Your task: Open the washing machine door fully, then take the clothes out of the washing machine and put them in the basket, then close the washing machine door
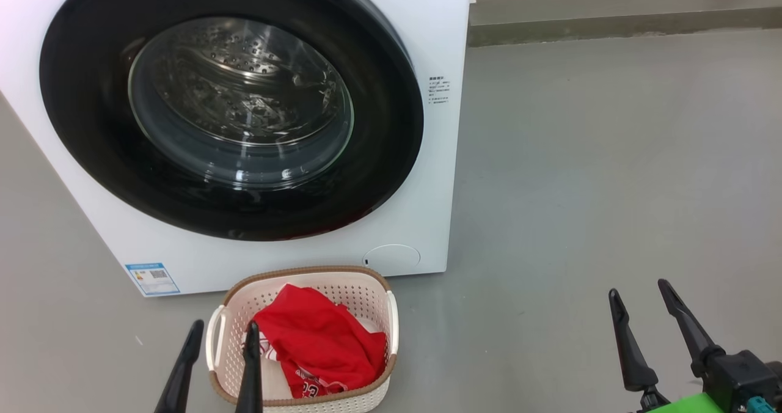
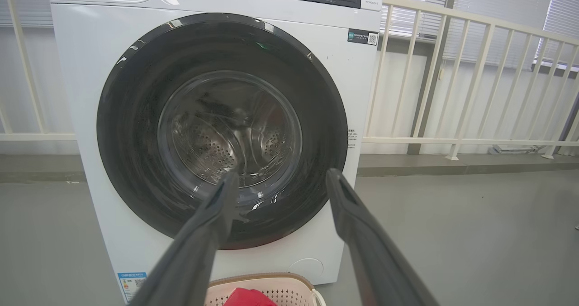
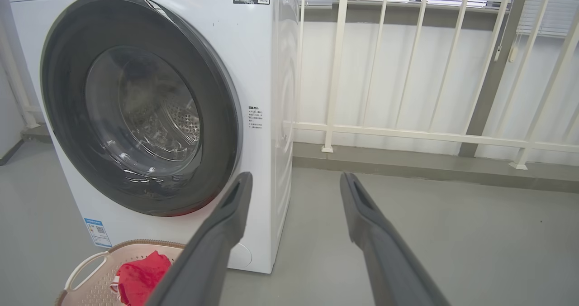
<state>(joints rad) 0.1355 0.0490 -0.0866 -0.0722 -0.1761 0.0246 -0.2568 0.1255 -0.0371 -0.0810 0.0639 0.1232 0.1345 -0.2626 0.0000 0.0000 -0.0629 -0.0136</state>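
The white washing machine (image 1: 427, 34) stands ahead with its black-rimmed glass door (image 1: 232, 107) shut flat against the front; the steel drum shows through the glass. On the floor before it sits the cream basket (image 1: 305, 274) with red clothes (image 1: 317, 339) inside. My left gripper (image 1: 223, 339) hangs open at the basket's left rim, nothing between its fingers. In the left wrist view the left gripper (image 2: 280, 184) points at the door (image 2: 135, 129). My right gripper (image 1: 638, 294) is open over bare floor at the lower right; the right gripper (image 3: 296, 184) faces the machine's right corner (image 3: 273, 116).
A cream railing (image 3: 407, 134) runs along the wall behind and to the right of the machine, above a low grey kerb (image 1: 611, 28). Grey floor (image 1: 611, 187) spreads wide to the right of the machine and basket.
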